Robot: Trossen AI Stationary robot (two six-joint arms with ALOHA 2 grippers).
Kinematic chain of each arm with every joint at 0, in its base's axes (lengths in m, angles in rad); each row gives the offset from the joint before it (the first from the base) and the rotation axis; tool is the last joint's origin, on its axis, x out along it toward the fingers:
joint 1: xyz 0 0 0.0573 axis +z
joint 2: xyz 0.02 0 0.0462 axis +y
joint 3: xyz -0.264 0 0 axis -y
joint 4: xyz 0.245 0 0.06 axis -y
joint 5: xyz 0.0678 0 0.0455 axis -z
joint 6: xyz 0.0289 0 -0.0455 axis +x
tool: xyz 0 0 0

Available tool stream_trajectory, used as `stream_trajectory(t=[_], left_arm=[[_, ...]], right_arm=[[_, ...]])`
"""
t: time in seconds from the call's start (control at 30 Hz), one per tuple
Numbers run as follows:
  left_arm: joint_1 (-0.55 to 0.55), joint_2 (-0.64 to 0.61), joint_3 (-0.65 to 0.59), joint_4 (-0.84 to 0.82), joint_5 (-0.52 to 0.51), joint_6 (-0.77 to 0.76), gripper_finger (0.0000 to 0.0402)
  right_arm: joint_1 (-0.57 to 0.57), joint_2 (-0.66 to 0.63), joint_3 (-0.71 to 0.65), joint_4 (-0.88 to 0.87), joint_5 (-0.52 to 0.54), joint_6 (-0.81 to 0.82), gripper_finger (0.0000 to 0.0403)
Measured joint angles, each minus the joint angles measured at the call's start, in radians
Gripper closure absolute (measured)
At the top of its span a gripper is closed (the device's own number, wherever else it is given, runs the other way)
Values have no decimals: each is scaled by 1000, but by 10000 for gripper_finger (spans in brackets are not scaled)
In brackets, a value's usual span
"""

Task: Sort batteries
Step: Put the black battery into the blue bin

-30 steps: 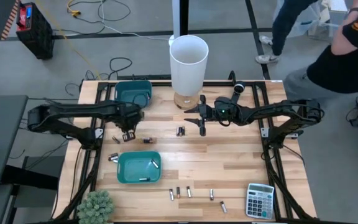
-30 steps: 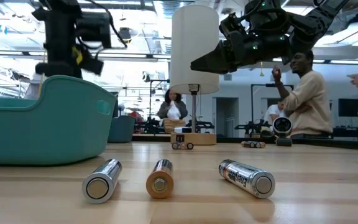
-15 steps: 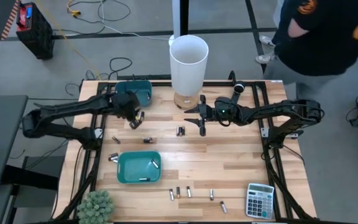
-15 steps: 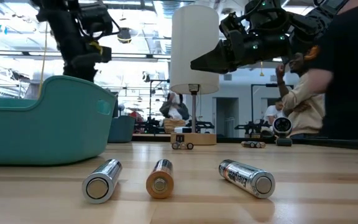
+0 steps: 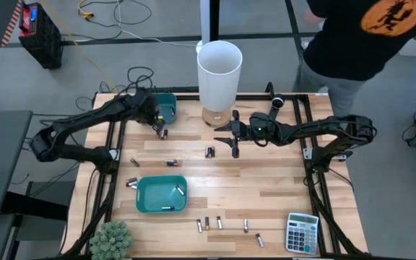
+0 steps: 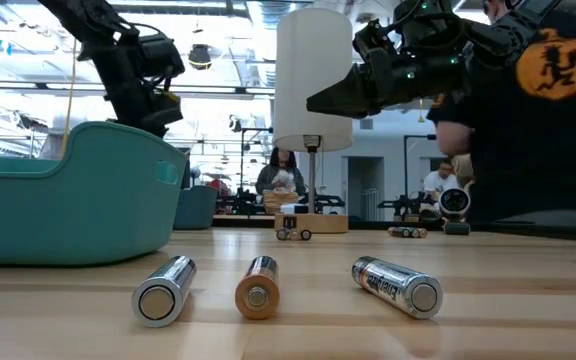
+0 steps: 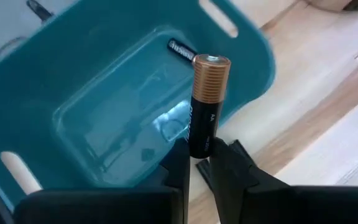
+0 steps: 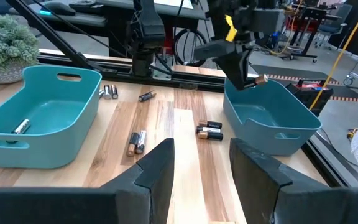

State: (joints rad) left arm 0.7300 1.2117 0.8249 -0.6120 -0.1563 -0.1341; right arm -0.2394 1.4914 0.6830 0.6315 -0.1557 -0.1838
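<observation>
From above, the left gripper (image 5: 162,132) hangs at the rim of the teal bin (image 5: 166,102) near the bench's far left corner, while the right gripper (image 5: 226,135) waits over the far middle, fingers apart and empty. The left wrist view shows its fingers (image 7: 178,163) clamped on a copper-topped battery (image 7: 205,102) (upright, above the bin's inside), where another battery (image 7: 180,48) lies. The right wrist view shows more batteries (image 8: 137,141) loose on the bench (image 8: 185,162).
</observation>
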Motion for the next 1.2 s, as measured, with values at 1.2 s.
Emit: stream_trajectory(t=[1.2], left_arm=[[45, 51, 0, 185, -64, 29, 306]], right_arm=[[-38, 0, 2, 15, 1, 0, 232]])
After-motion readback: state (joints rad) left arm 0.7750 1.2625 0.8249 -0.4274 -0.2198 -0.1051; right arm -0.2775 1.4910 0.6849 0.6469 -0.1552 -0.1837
